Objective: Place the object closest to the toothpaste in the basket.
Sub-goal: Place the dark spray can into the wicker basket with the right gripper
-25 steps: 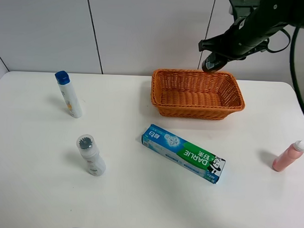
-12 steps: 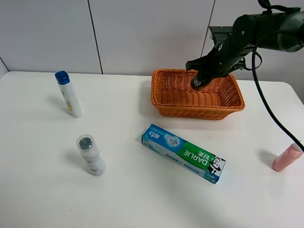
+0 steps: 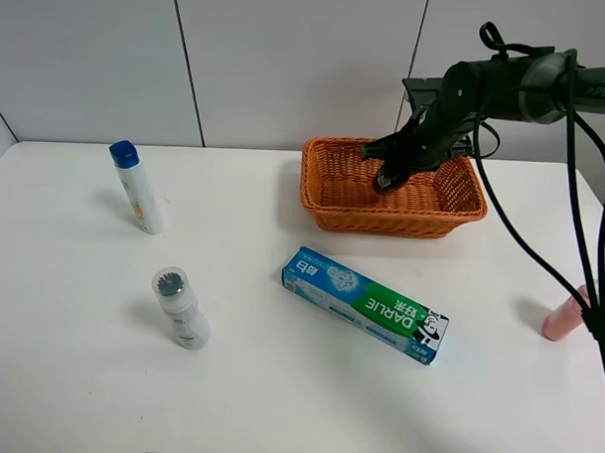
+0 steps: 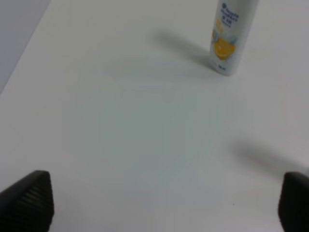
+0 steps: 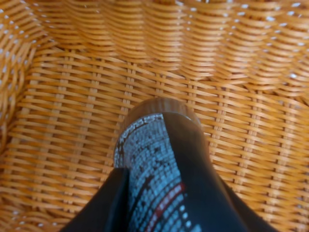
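Note:
The blue and green toothpaste box (image 3: 364, 303) lies flat on the white table, in front of the orange wicker basket (image 3: 314, 187). My right gripper (image 3: 396, 167) is lowered into the basket and is shut on a dark cylindrical bottle (image 3: 384, 180). In the right wrist view the bottle (image 5: 159, 159) has a black body with a grey and red pattern, and its end is just above or on the basket floor (image 5: 72, 96); I cannot tell which. My left gripper (image 4: 161, 203) is open and empty over bare table; it is out of the high view.
A white bottle with a blue cap (image 3: 138, 188) stands at the left, and it also shows in the left wrist view (image 4: 231, 34). A white bottle with a grey top (image 3: 180, 309) stands at the front left. A pink bottle (image 3: 566, 315) stands at the right edge.
My right arm has come down and to the left from above the basket's far rim into the basket, carrying the dark bottle. The other objects have not moved.

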Tool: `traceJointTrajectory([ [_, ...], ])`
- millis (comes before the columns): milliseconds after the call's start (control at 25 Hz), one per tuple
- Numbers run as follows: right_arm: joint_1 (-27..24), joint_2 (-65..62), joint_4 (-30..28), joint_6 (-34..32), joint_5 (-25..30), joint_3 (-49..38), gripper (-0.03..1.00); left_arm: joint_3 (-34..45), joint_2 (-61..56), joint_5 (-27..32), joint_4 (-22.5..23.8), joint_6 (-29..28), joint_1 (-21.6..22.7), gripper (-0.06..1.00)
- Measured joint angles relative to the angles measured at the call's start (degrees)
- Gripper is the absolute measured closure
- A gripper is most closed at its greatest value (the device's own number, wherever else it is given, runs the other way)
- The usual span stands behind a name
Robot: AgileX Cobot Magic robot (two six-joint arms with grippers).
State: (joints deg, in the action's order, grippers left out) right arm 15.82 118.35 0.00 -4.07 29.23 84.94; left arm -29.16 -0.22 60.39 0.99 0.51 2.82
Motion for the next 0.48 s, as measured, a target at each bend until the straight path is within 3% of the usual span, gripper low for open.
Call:
traceJointTrajectory([
  [480,0.0,2.5,0.0,0.0,-0.9,0.0,0.61,0.0,0.0,0.0,0.0,0.0,0.0,0.00],
])
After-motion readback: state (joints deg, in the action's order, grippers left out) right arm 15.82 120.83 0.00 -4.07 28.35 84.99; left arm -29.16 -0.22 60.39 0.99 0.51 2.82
